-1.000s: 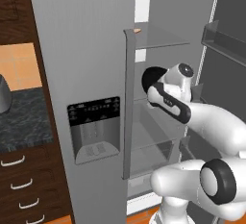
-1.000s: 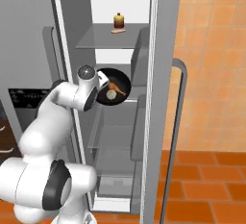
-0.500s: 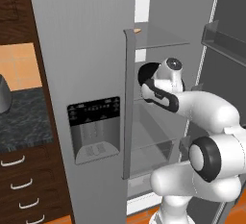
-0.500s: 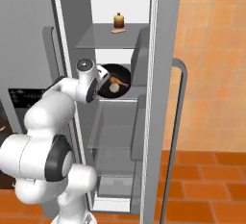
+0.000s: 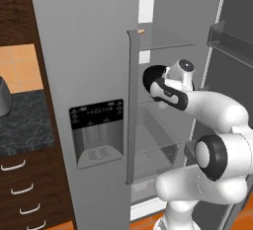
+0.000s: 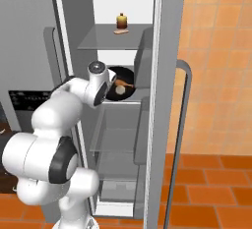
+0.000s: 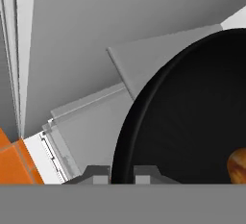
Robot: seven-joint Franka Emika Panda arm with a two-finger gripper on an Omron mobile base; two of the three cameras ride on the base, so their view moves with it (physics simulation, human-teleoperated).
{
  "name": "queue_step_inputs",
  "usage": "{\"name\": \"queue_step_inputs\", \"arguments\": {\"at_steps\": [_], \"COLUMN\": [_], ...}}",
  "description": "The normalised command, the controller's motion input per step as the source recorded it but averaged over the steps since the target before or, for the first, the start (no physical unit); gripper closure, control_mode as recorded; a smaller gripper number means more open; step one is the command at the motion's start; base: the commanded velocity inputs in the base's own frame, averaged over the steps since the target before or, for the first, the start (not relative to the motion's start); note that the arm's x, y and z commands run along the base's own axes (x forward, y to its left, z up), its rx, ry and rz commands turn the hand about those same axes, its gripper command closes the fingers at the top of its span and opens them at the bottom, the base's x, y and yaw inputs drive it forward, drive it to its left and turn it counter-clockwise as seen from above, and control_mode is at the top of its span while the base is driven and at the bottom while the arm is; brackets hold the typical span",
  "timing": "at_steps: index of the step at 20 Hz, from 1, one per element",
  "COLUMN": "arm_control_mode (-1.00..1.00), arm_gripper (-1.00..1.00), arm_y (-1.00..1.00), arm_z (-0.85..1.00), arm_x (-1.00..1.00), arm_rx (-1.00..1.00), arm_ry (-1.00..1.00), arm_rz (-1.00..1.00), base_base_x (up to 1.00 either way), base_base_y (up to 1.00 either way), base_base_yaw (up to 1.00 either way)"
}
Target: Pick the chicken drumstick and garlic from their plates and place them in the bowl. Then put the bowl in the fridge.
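Bowl held inside the open fridge, level with its middle glass shelf.

I have the claw pinched narrow on the black rim, gripping the edge so the chicken drumstick and garlic ride undisturbed. From the left base view my arm hides most of the bowl; the hand view cuts the drumstick to a sliver, and I cannot tell whether the bowl rests on glass.

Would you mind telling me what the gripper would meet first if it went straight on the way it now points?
The gripper is shut on the bowl rim, so the bowl comes first; beyond it likely the fridge shelf, though depth is unclear.
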Motion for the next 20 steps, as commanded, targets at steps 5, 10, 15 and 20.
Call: {"name": "queue_step_inputs", "arguments": {"at_steps": [5,10,15,20], "arm_control_mode": [-1.0,-1.0,-1.0,-1.0], "arm_gripper": [1.0,1.0,1.0,1.0], "arm_y": [-0.03,0.0,0.0,0.0], "arm_z": [-0.04,-0.17,-0.18,-0.21], "arm_x": [0.37,0.45,0.44,0.35], "arm_rx": [0.0,-0.02,-0.02,-0.03], "arm_ry": [0.01,0.08,0.07,0.06], "arm_rz": [0.14,0.11,0.07,0.06], "base_base_x": [0.0,0.0,0.0,0.0], "base_base_y": [0.0,0.0,0.0,0.0], "base_base_yaw": [0.0,0.0,0.0,0.0]}}
